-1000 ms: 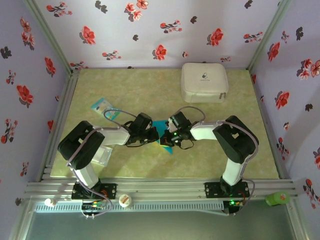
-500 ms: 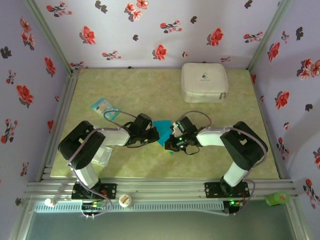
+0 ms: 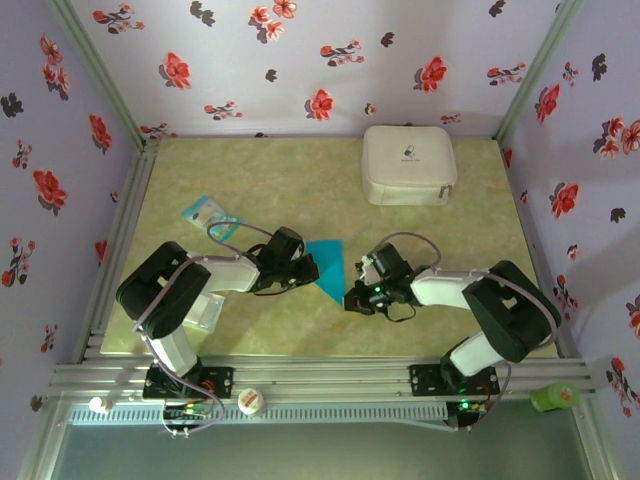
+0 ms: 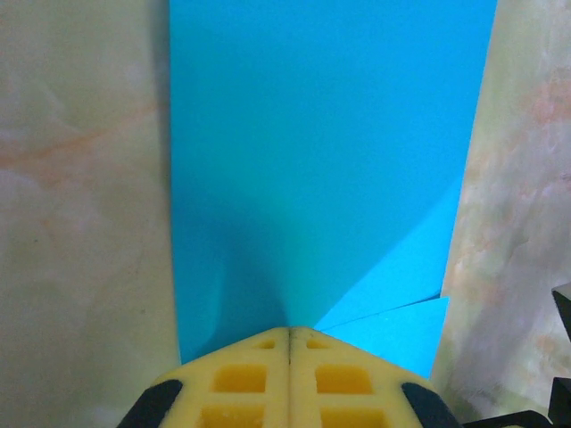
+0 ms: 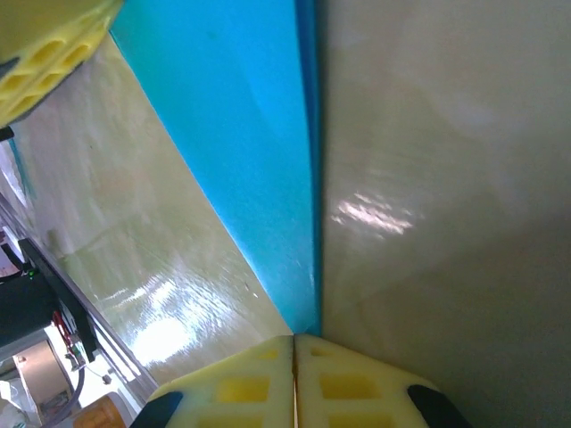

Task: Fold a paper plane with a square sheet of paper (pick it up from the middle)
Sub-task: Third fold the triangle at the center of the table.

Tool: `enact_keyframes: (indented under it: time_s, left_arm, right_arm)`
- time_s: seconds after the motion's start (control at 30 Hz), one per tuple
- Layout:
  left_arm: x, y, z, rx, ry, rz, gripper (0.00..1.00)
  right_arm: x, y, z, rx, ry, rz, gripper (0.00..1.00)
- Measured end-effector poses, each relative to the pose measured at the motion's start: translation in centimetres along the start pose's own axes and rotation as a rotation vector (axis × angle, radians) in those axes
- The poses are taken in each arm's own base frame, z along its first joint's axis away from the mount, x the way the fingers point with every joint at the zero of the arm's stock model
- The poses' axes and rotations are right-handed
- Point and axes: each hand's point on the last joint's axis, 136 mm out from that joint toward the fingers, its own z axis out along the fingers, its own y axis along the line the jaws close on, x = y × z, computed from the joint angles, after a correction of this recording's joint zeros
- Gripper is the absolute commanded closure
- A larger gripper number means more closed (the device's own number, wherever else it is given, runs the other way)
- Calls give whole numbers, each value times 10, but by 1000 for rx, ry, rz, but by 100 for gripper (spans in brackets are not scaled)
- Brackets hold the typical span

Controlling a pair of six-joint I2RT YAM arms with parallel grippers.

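The teal-blue sheet of paper (image 3: 328, 262) lies flat on the table, folded into a narrow shape with a sharp point toward the near side. My left gripper (image 3: 308, 272) is shut, and its yellow fingertips (image 4: 268, 343) rest on top of the sheet (image 4: 321, 160) near its left edge, where a diagonal folded flap shows beside them. My right gripper (image 3: 352, 298) is shut too. Its tips (image 5: 295, 337) sit right at the paper's sharp point (image 5: 241, 134), low over the table. I cannot tell whether the point is pinched between them.
A white case (image 3: 408, 165) stands at the back right. A pale-blue printed packet (image 3: 205, 213) lies at the left, and a clear plastic packet (image 3: 205, 310) lies under the left arm. The left fingers (image 5: 45, 53) show at the top left of the right wrist view.
My right gripper has slid right and toward the near side, off the paper down to its point, uncovering the folded sheet. The left gripper has stayed in place on the paper.
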Motion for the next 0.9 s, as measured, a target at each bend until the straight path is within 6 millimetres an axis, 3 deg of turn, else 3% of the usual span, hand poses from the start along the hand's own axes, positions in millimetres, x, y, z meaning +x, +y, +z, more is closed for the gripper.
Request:
enact_keyframes:
  time_s: [0.17,0.33,0.47,0.7,0.9]
  left_arm:
    - [0,0,0,1,0,-4,100]
    - [0,0,0,2,0,-6,100]
    - [0,0,0,2,0,-6,100]
    - [0,-1,0,-3,4,-7,100]
    - [0,-1,-1,-13,9,-10,100]
  right_arm:
    - [4,-1,-13,6,-9,3,92]
    - [-8,34,-32,-78,-70,-74,90]
    - [-23,47,-30,-94,-70,-82,92]
    - [-30,26,0,-60,-15,-4,93]
    - [-26,13,9,-33,3,22,100]
